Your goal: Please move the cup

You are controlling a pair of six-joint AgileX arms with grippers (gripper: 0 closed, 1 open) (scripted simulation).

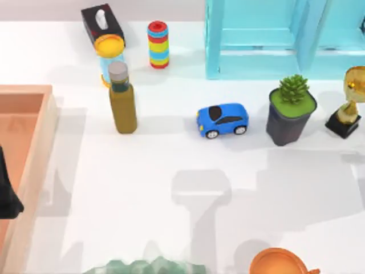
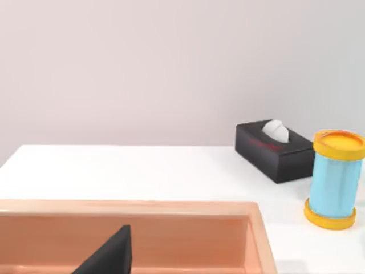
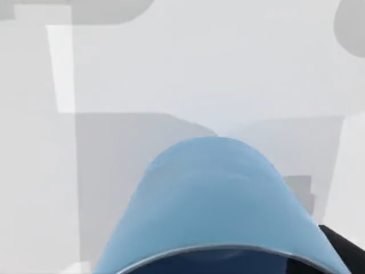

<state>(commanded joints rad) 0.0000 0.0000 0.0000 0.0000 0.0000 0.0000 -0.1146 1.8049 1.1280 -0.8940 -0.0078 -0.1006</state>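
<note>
The cup is a plain blue tumbler with lighter blue sides, seen very close in the right wrist view. It hangs well above the white table, which is crossed by grey shadows below it. My right gripper is shut on the cup, and one dark finger shows beside its rim. My left arm stays parked over the wooden tray at the table's left edge.
Along the back stand a tissue box, an orange-lidded jar, a ring stack and a cyan shelf. In the middle row are an olive bottle, a blue toy car, a potted plant and a trophy. An orange vessel sits at the front.
</note>
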